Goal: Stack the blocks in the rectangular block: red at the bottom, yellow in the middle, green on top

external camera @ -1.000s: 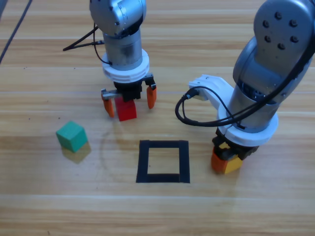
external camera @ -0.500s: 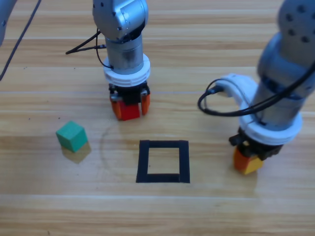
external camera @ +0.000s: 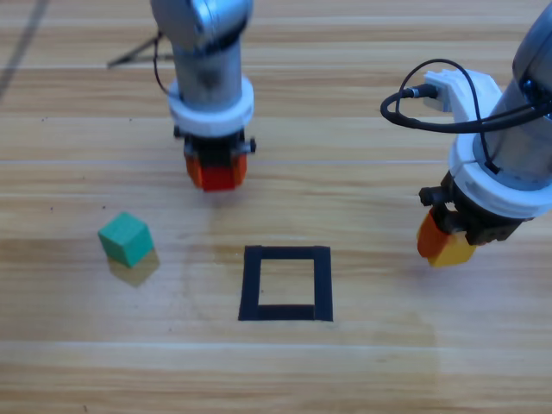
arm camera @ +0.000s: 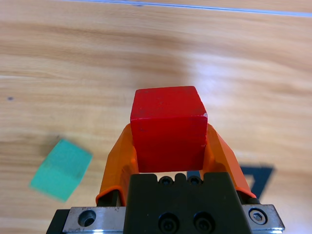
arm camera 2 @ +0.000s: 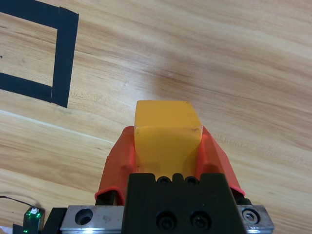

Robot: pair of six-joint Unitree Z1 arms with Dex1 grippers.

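Note:
My left gripper (external camera: 216, 172) is shut on the red cube (arm camera: 168, 126) and holds it above the table, behind and left of the black tape square (external camera: 286, 283). On the right, my right gripper (external camera: 446, 241) is shut on the yellow cube (arm camera 2: 166, 139), lifted off the wood to the right of the tape square (arm camera 2: 61, 58). The teal-green cube (external camera: 126, 239) rests on the table at the left, apart from both grippers; the left wrist view shows the green cube (arm camera: 61, 169) low on the left.
A black cable (external camera: 134, 59) trails over the table behind the left arm. Another cable loops off the right arm's wrist (external camera: 414, 95). Bare wood surrounds the tape square.
The left gripper closed on the red cube and raised it. The right gripper carried the yellow cube up and to the right, away from the tape square.

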